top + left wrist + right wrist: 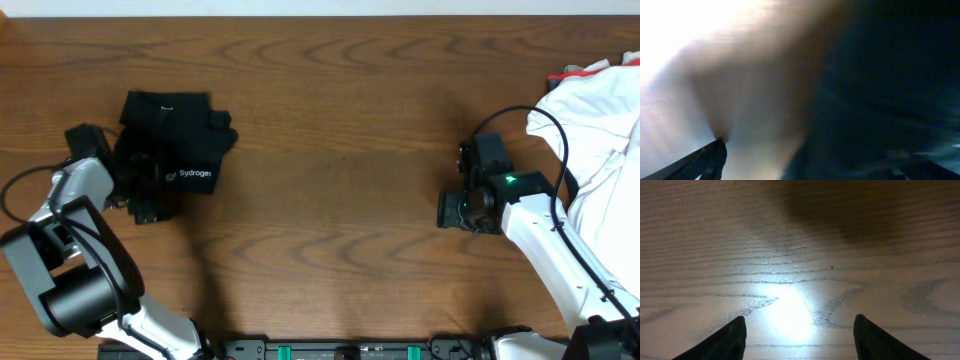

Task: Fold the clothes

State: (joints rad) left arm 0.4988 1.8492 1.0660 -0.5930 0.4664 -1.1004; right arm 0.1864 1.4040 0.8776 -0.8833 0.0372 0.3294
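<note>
Black soft collared fabric shirt sits bundled far left on the wooden surface. The left end effector looks spread open at it, probably letting go, and the right end effector is open and empty, parked clear.

Blurred close view of the black shirt.
Dark fabric fills the right side, out of focus; white glare washes the upper left and fades to brown in the middle. One dark finger of the left gripper juts in at lower left.

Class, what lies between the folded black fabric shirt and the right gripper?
Only bare brown wooden table, seen in the overhead view, separates the black shirt and the right gripper.
</note>
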